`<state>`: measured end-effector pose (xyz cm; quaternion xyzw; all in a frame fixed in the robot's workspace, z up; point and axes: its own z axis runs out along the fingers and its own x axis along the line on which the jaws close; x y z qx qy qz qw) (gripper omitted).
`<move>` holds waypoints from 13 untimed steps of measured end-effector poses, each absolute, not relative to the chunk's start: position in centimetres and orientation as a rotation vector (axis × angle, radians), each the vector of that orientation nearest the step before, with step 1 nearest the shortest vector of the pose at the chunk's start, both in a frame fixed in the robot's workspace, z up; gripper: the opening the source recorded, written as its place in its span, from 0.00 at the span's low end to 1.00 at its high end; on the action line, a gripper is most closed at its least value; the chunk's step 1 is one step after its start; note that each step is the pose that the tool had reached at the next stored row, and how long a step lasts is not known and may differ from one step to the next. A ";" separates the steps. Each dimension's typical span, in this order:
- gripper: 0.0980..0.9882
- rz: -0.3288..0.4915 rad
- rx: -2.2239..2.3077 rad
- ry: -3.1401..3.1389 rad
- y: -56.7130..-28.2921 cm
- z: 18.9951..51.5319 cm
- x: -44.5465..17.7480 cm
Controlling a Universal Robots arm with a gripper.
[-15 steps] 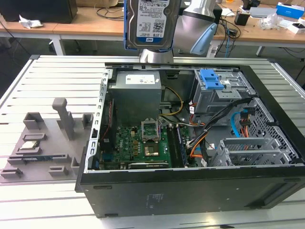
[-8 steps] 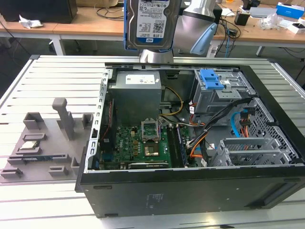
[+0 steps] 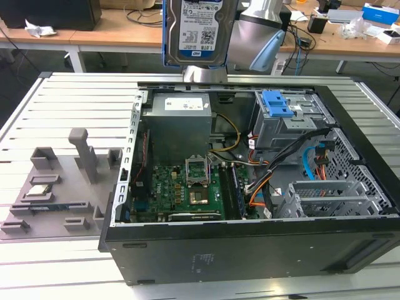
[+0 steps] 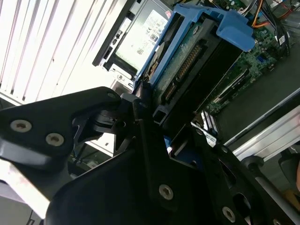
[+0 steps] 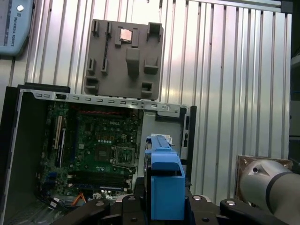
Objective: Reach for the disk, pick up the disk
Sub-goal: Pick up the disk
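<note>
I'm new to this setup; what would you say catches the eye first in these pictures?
The disk hangs high above the open computer case, at the exterior view's top, clamped in the gripper. Inside the case lies a green motherboard; a grey fixture plate sits to the exterior view's left.

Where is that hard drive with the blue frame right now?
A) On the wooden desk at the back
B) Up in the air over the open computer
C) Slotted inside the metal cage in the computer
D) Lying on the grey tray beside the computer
B: in the exterior view the disk hangs above the open computer case, and the second wrist view shows the pincer clamped on its blue frame.
</note>
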<state>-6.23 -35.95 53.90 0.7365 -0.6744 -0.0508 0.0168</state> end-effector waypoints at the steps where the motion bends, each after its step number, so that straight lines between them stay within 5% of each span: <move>1: 0.30 -0.158 2.289 -2.096 -36.0 53.9 -6.2; 13: 0.30 -0.158 2.289 -2.096 -36.7 53.9 -6.2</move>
